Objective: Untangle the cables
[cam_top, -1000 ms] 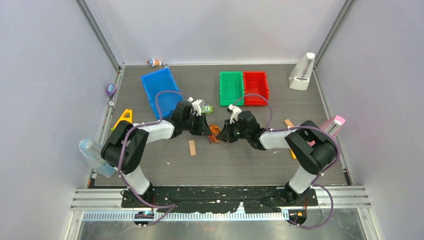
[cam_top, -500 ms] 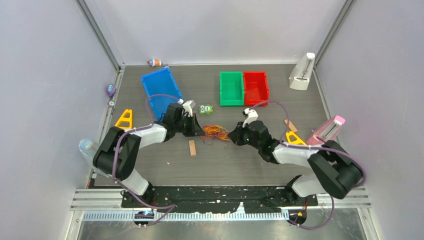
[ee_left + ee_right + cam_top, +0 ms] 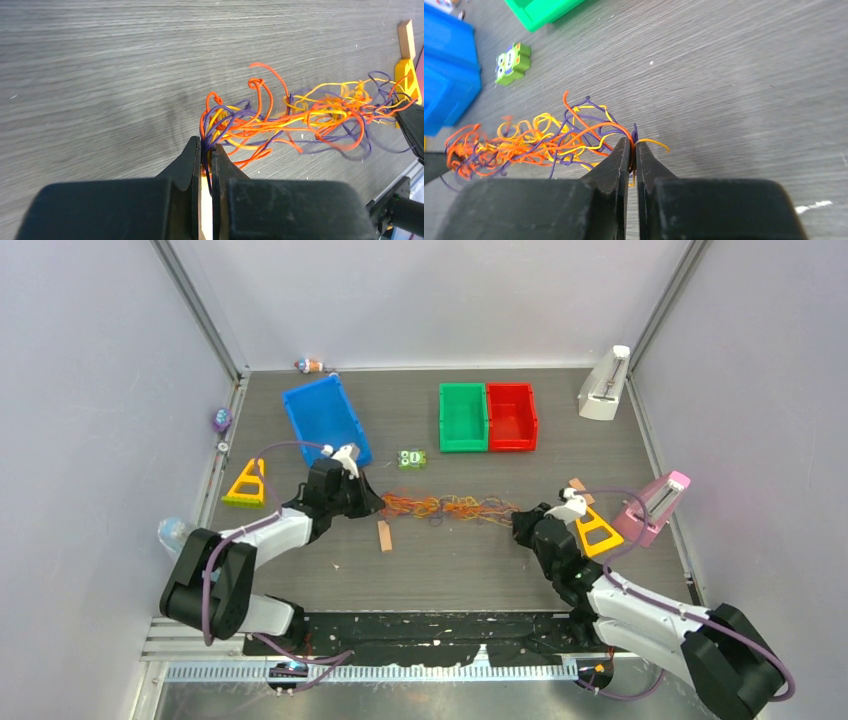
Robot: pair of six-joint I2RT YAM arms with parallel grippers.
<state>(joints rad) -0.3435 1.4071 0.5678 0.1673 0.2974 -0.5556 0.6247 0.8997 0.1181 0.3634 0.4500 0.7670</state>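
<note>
The cables [image 3: 445,507] are a tangle of thin orange, yellow and purple strands, drawn out into a low band across the middle of the table. My left gripper [image 3: 375,504] holds the band's left end and my right gripper [image 3: 520,523] holds its right end. In the left wrist view the left gripper [image 3: 206,150] is shut on purple and orange strands, and the cables [image 3: 300,117] fan away from the tips. In the right wrist view the right gripper [image 3: 632,147] is shut on orange and yellow strands of the cables [image 3: 539,140].
A wooden block [image 3: 384,536] lies just below the band, a green owl toy [image 3: 410,459] above it. At the back stand a blue bin [image 3: 325,420], a green bin [image 3: 462,417] and a red bin [image 3: 512,416]. Yellow triangles lie at the left [image 3: 246,483] and right [image 3: 598,535].
The left gripper closed on the strands. Both arms drew apart, left going left and right going right, stretching the small clump into a long band.
</note>
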